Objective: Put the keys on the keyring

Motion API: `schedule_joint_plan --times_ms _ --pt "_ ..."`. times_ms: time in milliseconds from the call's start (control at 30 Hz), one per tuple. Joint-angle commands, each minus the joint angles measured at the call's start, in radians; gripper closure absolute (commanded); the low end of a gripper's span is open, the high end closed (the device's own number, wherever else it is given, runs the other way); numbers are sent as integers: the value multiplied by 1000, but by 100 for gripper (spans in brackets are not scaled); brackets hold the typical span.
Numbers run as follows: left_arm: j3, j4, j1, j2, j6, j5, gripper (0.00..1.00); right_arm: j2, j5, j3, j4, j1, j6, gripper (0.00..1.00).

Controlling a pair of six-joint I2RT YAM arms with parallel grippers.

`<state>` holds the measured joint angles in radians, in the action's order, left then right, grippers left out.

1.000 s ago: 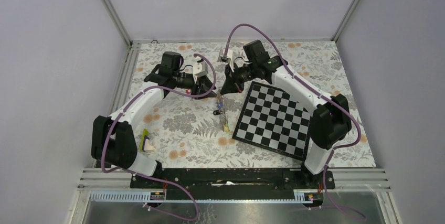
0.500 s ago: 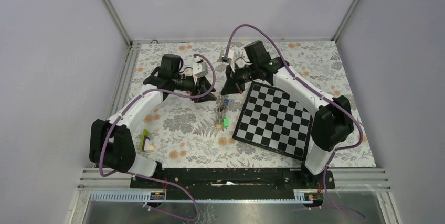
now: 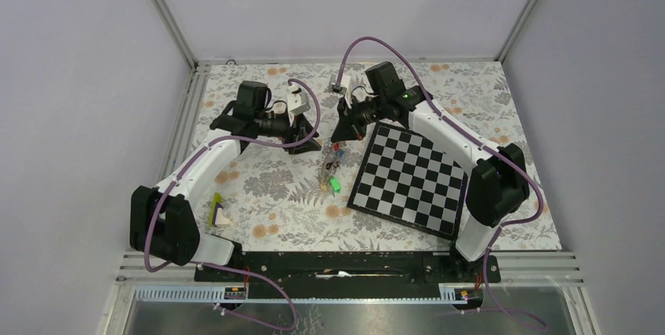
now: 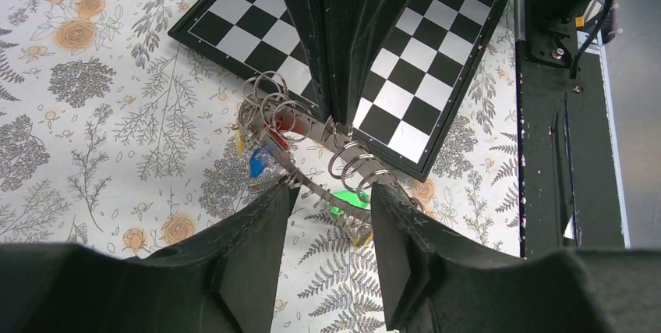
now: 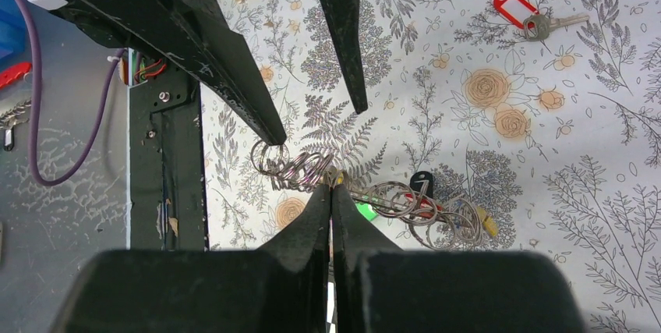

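From above, the keyring (image 3: 330,165) is seen just left of the chessboard (image 3: 408,178), with several keys (image 3: 335,184) threaded. Left wrist: the left end effector (image 4: 334,193) is spread, empty. Right wrist: the right end effector (image 5: 331,193) is clenched on the keyring; one red-tagged key (image 5: 521,12) is seen loose on the tabletop (image 5: 623,193), yet to be threaded

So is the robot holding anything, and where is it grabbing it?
The right gripper pinches the keyring by its rim, jaws shut. The left gripper holds nothing.
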<state>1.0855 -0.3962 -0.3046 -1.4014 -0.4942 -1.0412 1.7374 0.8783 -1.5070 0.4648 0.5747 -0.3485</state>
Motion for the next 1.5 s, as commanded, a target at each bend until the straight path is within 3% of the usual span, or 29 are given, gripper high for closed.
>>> schedule_joint_plan --times_ms 0,300,900,1233,1367,1467 --pt "-14 27 -4 62 33 29 51 -61 -2 -27 -39 -3 27 99" --pt "-89 149 -4 111 129 -11 52 -101 -15 33 -109 -3 80 100" --pt "-129 291 -20 66 221 -110 57 -151 -4 73 -146 -4 98 100" --pt "-136 378 -22 36 302 -128 63 -159 43 102 -148 -5 88 100" --pt "-145 388 -22 37 312 -135 75 -159 52 101 -147 -5 89 100" --pt "-149 403 -22 39 328 -136 77 -164 59 104 -149 -4 84 100"
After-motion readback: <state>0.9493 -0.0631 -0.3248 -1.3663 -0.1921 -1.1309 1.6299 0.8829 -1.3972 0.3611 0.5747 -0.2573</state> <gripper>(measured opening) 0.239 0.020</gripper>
